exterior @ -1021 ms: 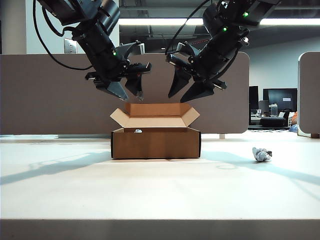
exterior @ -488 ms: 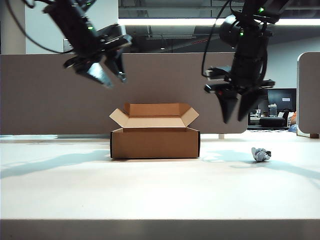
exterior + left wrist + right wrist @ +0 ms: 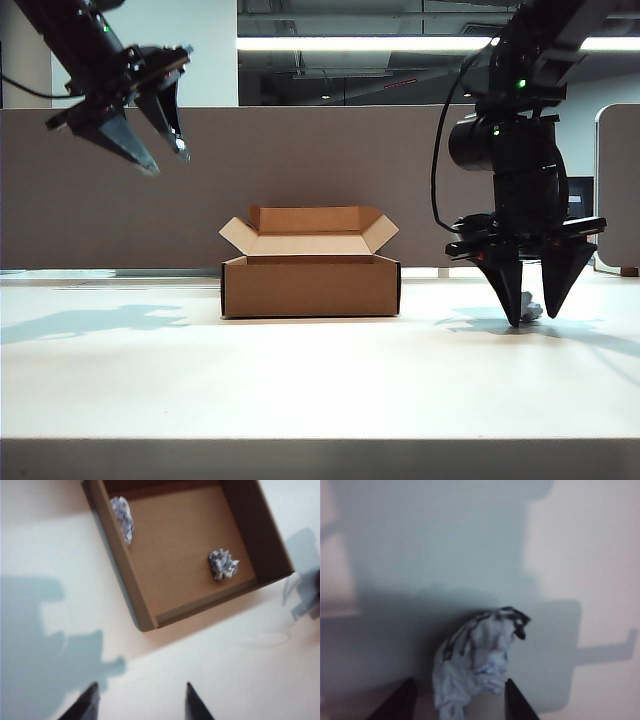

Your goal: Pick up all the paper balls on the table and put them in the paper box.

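On the right side of the table (image 3: pixel 300 380), we see our right gripper (image 3: pixel 532 318) pointing straight down with its two dark fingers spread, their tips low over the tabletop on either side of the last loose paper ball (image 3: pixel 530 305). Our right wrist camera shows that ball (image 3: pixel 477 662) between the fingertips (image 3: pixel 512 697), not yet pinched: a crumpled white wad with dark bluish print streaks across its upper folds, lying in the arm's shadow on the off-white surface.

Near the middle of the table, toward its far edge, the paper box (image 3: pixel 310 285) stands with its brown flaps folded outward. Our left wrist camera looks down into the box (image 3: pixel 150 602) and finds two more wads on its cardboard floor: one paper ball against a side wall (image 3: pixel 123 517) and one paper ball near the opposite corner (image 3: pixel 223 564), both white with bluish marks and well apart from each other.

Our left gripper (image 3: pixel 150 135) hangs high above the table's left side, away from the box, fingers parted and holding nothing; in its own view the fingertips (image 3: pixel 192 702) frame only bare tabletop.

Behind the table runs a grey-brown partition panel (image 3: pixel 330 160). Nothing lies between the right gripper and its ball.
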Action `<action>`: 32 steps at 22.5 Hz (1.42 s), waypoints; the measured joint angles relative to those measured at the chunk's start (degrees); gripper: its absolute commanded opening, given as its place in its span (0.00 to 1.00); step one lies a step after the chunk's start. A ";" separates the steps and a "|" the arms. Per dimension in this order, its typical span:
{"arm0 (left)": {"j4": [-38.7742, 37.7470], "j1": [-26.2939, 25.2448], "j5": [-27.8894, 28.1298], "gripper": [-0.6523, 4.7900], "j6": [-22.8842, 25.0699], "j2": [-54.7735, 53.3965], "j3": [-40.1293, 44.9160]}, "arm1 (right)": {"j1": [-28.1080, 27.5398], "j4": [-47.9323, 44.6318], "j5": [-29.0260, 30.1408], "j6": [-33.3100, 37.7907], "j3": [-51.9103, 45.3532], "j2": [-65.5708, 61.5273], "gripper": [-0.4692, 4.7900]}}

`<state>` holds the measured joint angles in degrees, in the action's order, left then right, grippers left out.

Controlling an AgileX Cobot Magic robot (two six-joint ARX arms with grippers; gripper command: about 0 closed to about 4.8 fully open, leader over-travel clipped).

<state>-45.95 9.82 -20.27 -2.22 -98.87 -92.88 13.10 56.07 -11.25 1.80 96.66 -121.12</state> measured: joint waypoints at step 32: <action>2.03 0.00 -0.09 0.51 0.02 0.48 0.00 | 2.56 -17.55 37.86 5.09 18.58 -1.01 0.43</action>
<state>-43.92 9.82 -20.36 -2.20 -98.39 -92.88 15.66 38.52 26.61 6.90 115.24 -122.13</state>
